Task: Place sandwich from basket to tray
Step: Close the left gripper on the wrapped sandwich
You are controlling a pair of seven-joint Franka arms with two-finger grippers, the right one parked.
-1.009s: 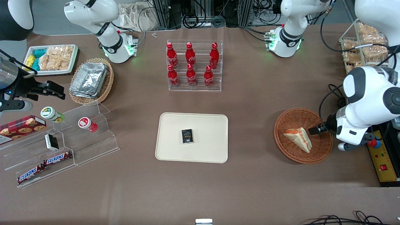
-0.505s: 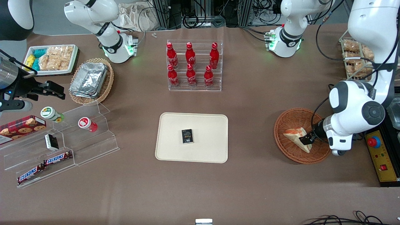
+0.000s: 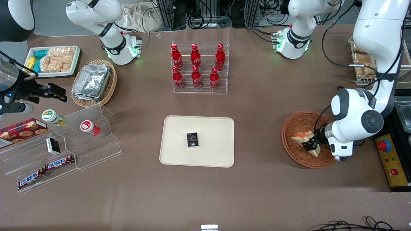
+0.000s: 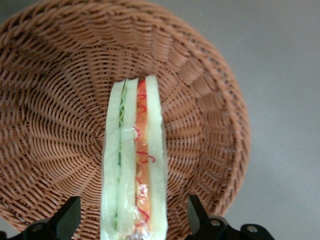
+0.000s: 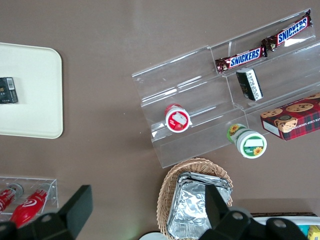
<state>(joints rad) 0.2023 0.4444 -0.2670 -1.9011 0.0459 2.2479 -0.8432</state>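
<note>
Left arm's gripper [image 3: 310,145] is above the basket [image 3: 297,123], still coming down, toward the working arm's end of the bench [image 3: 263,189]. Sandwich [image 3: 301,137] lies in the basket on its side, wrapped in clear film, filling edge turned up toward the wrist camera: green layer, white bread, orange-red layer.

Fingers [image 4: 67,215] stand open, one to each flank of the sandwich [image 4: 134,165], with visible gaps between each pad and the bread. Nothing held yet. The wedge's broad end sits below them; its narrow end points off toward the basket [image 4: 210,95] rim.

Step in hand: pre-grasp, gripper aligned over the wedge. Looks like the close has not begun.

Next move, as I judge it: finish lowering and shut the fingers across the bread faces, gently, since soft bread will squash and slick film may slip. Then lift straight up to clear the wicker rim before travelling sideways.

Tray [image 3: 179,154] sits mid-bench, well apart from the basket. A small dark box [image 3: 192,140] already lies near its middle, so the sandwich needs a bare patch beside it.
</note>
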